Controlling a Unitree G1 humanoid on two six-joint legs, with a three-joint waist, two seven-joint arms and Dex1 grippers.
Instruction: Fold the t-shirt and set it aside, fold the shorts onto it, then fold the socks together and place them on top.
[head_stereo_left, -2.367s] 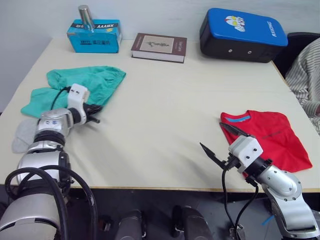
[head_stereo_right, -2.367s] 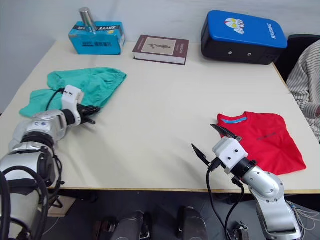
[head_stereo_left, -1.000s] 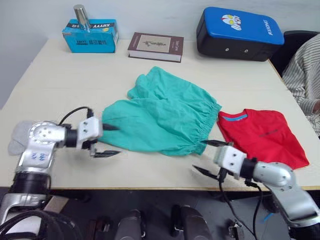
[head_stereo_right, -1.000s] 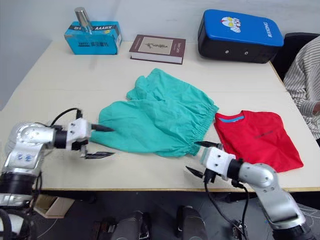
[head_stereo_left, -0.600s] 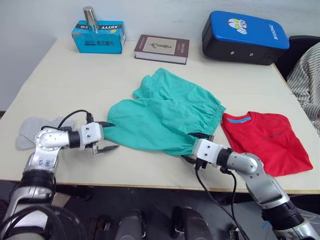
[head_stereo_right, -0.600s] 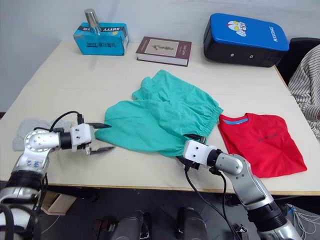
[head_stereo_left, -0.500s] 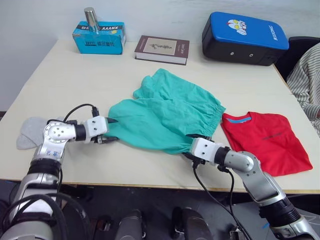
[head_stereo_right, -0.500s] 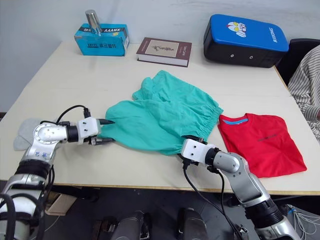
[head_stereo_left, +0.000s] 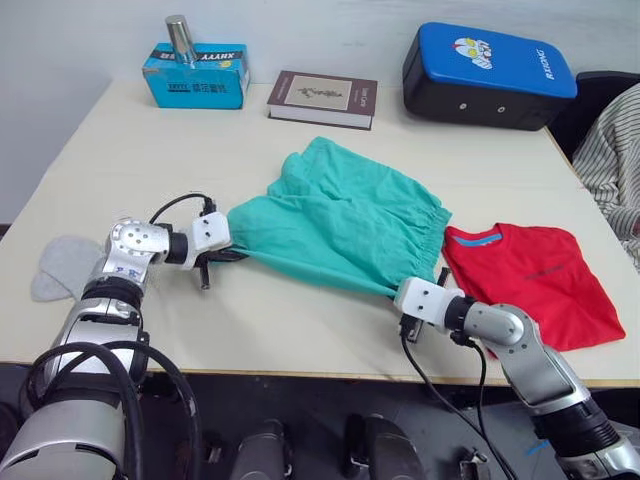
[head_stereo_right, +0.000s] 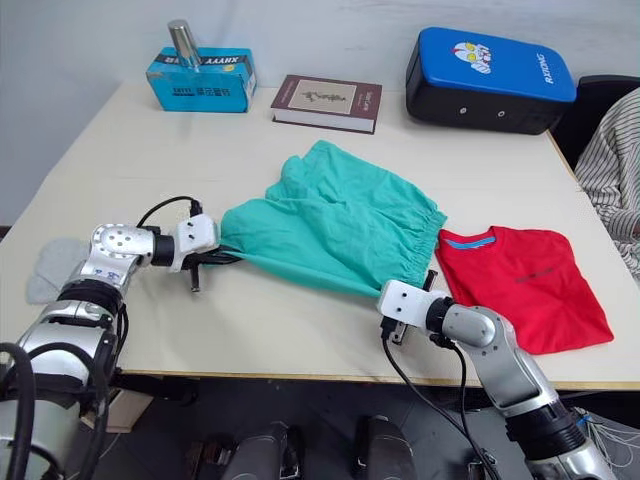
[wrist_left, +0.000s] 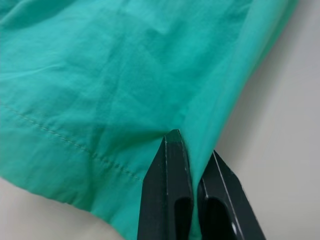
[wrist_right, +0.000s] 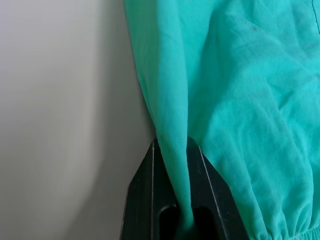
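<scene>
The teal shorts (head_stereo_left: 340, 220) lie spread in the middle of the table, their near edge stretched in a straight line between my two grippers. My left gripper (head_stereo_left: 230, 254) is shut on the shorts' left corner; the left wrist view shows the hem pinched between its fingertips (wrist_left: 175, 145). My right gripper (head_stereo_left: 404, 291) is shut on the shorts' right near corner by the waistband, with cloth squeezed between its fingers (wrist_right: 145, 165). The red t-shirt (head_stereo_left: 535, 285) lies folded at the right, just beyond the right gripper. The grey socks (head_stereo_left: 62, 268) lie at the table's left edge.
Along the far edge stand a blue tissue box (head_stereo_left: 197, 78) with a metal can (head_stereo_left: 180, 30) on it, a dark book (head_stereo_left: 322, 96) and a blue-and-black case (head_stereo_left: 488, 72). A person's striped sleeve (head_stereo_left: 615, 150) shows at the right. The table's front edge (head_stereo_left: 300, 368) runs some way in front of both grippers.
Both grippers have moved in from open beside the shorts and shut on its near edge. That edge now runs taut between them.
</scene>
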